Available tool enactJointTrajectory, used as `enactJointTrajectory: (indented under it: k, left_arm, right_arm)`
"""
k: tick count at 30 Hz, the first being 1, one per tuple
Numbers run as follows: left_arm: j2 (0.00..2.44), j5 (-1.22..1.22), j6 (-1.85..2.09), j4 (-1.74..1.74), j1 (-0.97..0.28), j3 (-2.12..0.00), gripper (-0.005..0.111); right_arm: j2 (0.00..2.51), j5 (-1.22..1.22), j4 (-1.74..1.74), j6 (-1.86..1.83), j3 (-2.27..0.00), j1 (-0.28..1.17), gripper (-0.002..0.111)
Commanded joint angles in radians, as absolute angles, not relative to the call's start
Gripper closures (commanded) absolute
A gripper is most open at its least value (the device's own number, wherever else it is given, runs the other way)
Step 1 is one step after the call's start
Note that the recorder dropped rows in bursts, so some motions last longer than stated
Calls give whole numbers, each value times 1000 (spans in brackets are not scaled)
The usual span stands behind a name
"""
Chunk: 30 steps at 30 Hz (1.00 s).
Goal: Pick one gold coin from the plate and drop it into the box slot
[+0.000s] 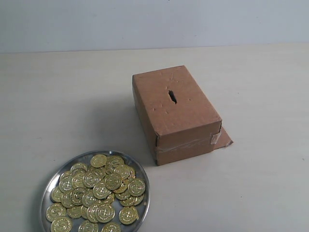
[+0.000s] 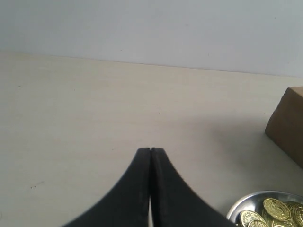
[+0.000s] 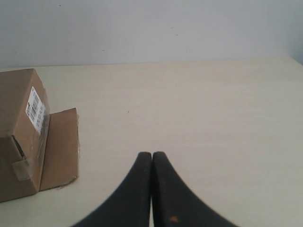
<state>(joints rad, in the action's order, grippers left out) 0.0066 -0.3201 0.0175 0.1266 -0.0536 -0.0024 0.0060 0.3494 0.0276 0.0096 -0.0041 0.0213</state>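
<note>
A shiny silver plate (image 1: 48,186) sits at the front left of the table, heaped with several gold coins (image 1: 100,190). Behind and to its right stands the brown cardboard box (image 1: 176,113), with a dark ragged slot (image 1: 172,96) in its top face, tape round its near end and a loose flap (image 1: 223,138) at its base. Neither gripper shows in the exterior view. In the left wrist view my left gripper (image 2: 150,150) is shut and empty above bare table, with the plate's rim (image 2: 241,202) and a box corner (image 2: 289,124) off to one side. My right gripper (image 3: 152,154) is shut and empty, apart from the box (image 3: 19,132).
A pale wall (image 1: 154,21) rises behind the cream table (image 1: 58,106). A white label (image 3: 35,109) is stuck on the box's right side.
</note>
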Motion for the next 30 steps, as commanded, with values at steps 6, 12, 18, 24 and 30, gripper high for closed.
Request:
enactJointTrajectory:
  k: [6,12,18,24,30]
  left_arm:
    - [0,-342,-9,107,-58,0,107]
    - [0,-351,-9,104,-58,0,107]
    - [0,-352,-9,100,-58,0,107]
    - [0,-358,-9,101,-58,0,107]
    - [0,-358,-9,101,-58,0,107]
  right_arm:
    - [0,340,28,0,0,15,108]
    - [0,340,28,0,0,15,108]
    - [0,340,28,0,0,15,108]
    - [0,340,28,0,0,15,108]
    - [0,340,28,0,0,15,108]
